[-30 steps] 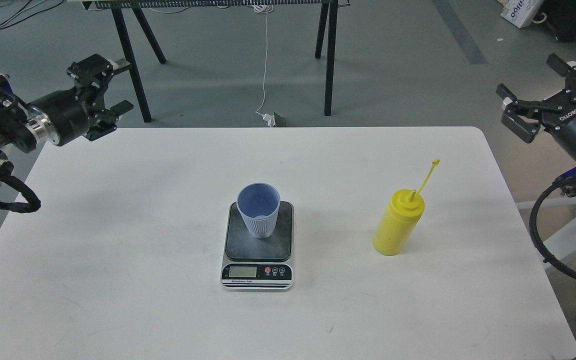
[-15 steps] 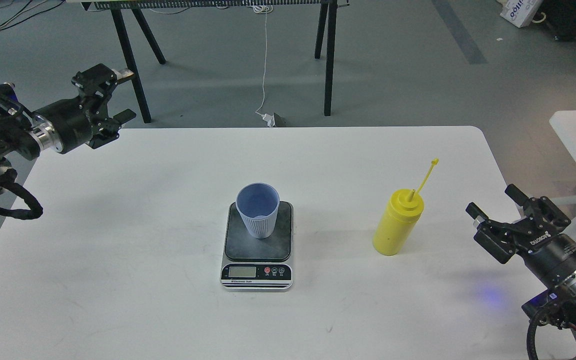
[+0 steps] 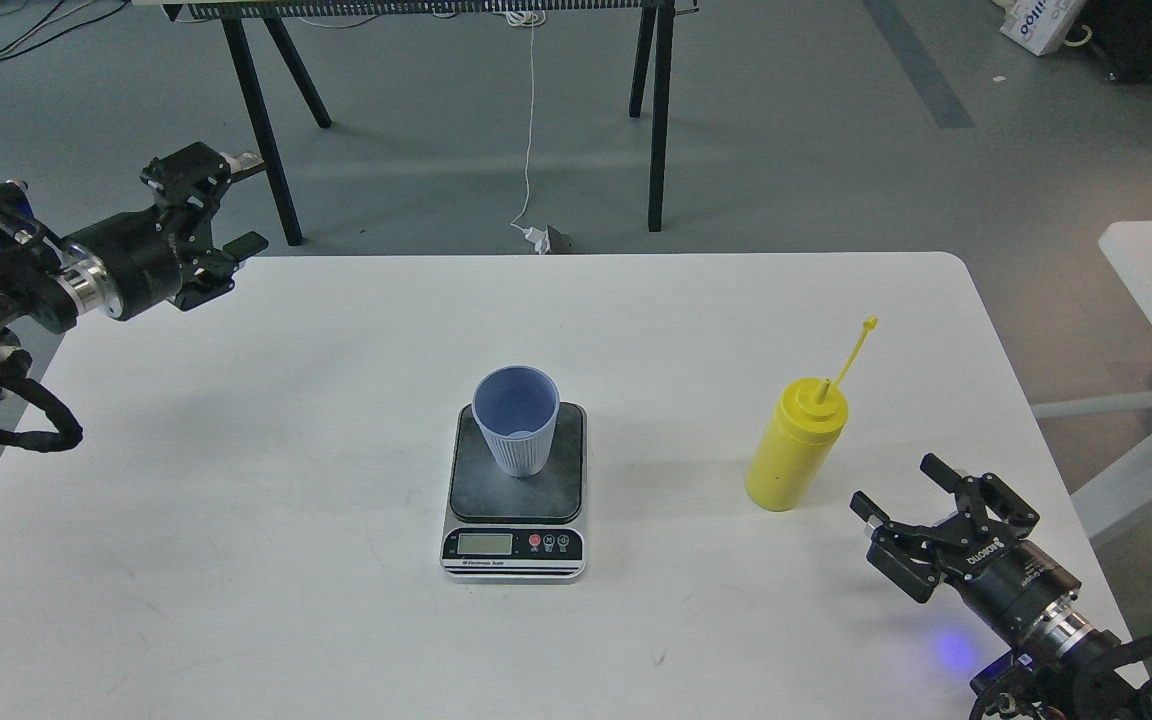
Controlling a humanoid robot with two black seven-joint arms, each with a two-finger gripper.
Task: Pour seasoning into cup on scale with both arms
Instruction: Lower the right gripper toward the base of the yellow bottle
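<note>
Yellow seasoning bottle (image 3: 796, 446) standing upright on the right half of the white table (image 3: 286, 500), cone nozzle up, thin cap strap sticking up and to the right. Nothing touching it.

Right tool (image 3: 904, 508) low over the table's front right corner, just beside the bottle on its lower right, fingers spread wide and pointing up-left toward it. Clear gap between the fingertips and the bottle's base, so near but apart. Gripping nothing. Small blue glow on the table under the wrist.

Light blue cup (image 3: 516, 420) sitting upright on the back part of the scale (image 3: 515, 495), mouth open to the camera, looking empty inside. Scale near the table's middle, display and red buttons facing the front edge. Cup and scale well apart from the bottle, off to its left.

Left tool (image 3: 214, 213) way over at the table's far left corner, hovering just past the edge, fingers apart and empty too. Well away from cup, scale and bottle alike.

Black trestle legs (image 3: 658, 110) and a white cable (image 3: 530, 130) on the grey floor behind the table.
</note>
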